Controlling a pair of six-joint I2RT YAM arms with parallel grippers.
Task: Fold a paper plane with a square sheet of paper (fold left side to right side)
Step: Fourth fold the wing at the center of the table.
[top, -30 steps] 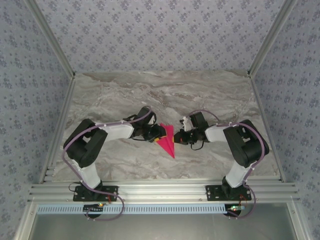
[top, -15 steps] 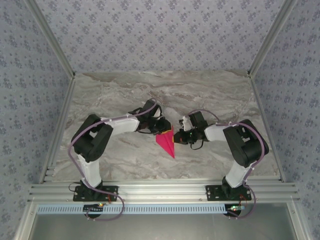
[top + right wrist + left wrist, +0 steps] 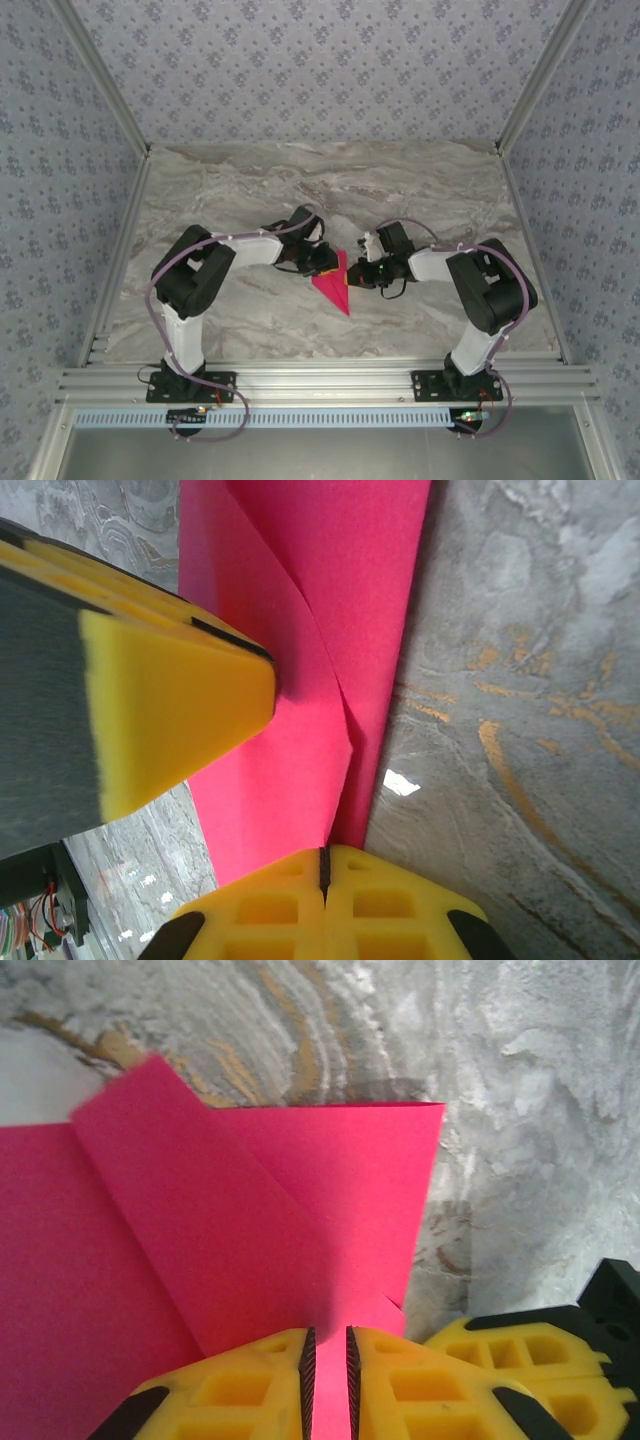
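**First:** Between the yellow foam fingers (image 3: 250, 1380) of the left gripper (image 3: 327, 1335) a thin pink layer shows, the jaws still closing over it. What is it?

**Second:** The bright magenta-pink, dart-shaped paper plane (image 3: 338, 290). It is laid flat on the grey marbled tabletop (image 3: 420, 190) midway between the two arms, with its nose pointed toward the bases. The right gripper (image 3: 323, 852) is closed tight at the plane's right-hand edge. Whether a ply is caught in it cannot be told.

**First:** How is it expected to handle?

**Second:** It is judged very light, thin and limp. It could be torn or wrongly creased by a hard pull, and easily slid over the smooth stone. It is best taken by a free flap close to a fold, while the body is pinned down elsewhere.
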